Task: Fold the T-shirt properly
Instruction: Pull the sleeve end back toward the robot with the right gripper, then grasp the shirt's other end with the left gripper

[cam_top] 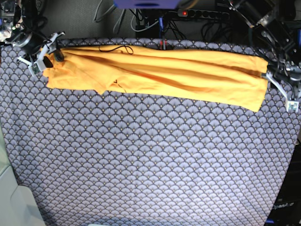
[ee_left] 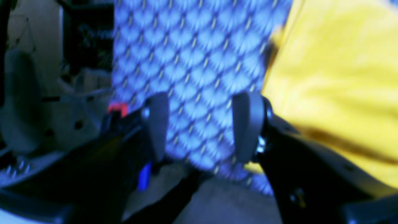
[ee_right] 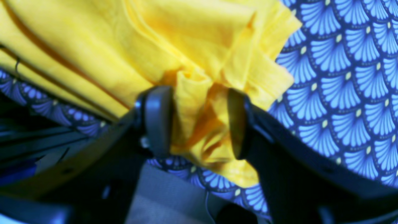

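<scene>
The yellow-orange T-shirt [cam_top: 164, 75] lies folded into a long strip across the far part of the table. A thin dark thread [cam_top: 115, 48] loops near its upper edge. My right gripper [cam_top: 41, 60] is at the strip's left end. In the right wrist view its jaws [ee_right: 197, 123] stand apart, with a bunched fold of the T-shirt [ee_right: 124, 40] lying between the pads. My left gripper [cam_top: 281, 89] sits just off the strip's right end. It is open over bare tablecloth [ee_left: 192, 56], and its fingers [ee_left: 200, 127] hold nothing. The T-shirt [ee_left: 335, 77] lies beside its right finger.
The blue-grey fan-patterned tablecloth [cam_top: 150, 160] covers the whole table. Cables and a power strip [cam_top: 202, 13] run behind the table's far edge. A pale surface [cam_top: 9, 188] borders the table at the lower left.
</scene>
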